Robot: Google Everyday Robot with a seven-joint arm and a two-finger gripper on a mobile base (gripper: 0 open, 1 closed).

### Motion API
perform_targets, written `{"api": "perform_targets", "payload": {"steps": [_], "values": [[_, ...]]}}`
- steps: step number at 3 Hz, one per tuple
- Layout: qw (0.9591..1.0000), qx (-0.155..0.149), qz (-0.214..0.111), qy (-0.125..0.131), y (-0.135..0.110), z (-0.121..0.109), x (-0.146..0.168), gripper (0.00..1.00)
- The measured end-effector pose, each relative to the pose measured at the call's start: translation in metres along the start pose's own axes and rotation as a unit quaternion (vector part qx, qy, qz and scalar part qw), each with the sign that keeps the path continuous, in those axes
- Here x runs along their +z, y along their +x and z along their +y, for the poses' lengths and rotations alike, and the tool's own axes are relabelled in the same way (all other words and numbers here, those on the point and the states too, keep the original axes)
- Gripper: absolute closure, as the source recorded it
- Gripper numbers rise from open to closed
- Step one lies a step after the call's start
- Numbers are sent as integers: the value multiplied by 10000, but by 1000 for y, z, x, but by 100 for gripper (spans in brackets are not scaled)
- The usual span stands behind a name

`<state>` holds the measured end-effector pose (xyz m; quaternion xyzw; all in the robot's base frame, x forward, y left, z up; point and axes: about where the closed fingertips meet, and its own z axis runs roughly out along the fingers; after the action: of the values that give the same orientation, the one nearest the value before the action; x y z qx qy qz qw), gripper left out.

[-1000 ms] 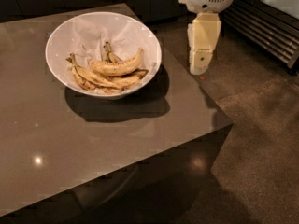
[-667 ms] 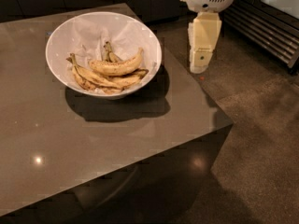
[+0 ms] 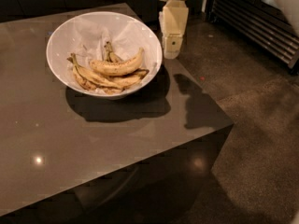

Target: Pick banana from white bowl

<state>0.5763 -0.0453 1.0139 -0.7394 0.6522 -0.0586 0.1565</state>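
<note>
Several bananas were seen in the large, round, glossy white bowl (image 3: 57, 41), which was lined with crumpled white paper (image 3: 91, 34) and was placed on the dark brown, shiny desk (image 3: 93, 139). The plump, bright yellow curved banana (image 3: 117, 67) was laid on top of the thinner, browner bananas (image 3: 96, 78), near the middle of the bowl. The cream-coloured robot gripper (image 3: 171, 52) was pointed downward just beside the bowl's rim, near the far edge of the desk, apart from the fruit. How widely it was set could not be told.
</note>
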Motion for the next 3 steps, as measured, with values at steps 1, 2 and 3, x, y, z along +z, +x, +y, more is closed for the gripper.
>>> {"api": "perform_targets", "payload": {"steps": [1, 2, 3], "values": [[9998, -8, -91, 171, -6, -8, -1, 0], [9997, -1, -72, 254, -12, -10, 14, 0], [9999, -35, -75, 145, -18, -8, 32, 0]]}}
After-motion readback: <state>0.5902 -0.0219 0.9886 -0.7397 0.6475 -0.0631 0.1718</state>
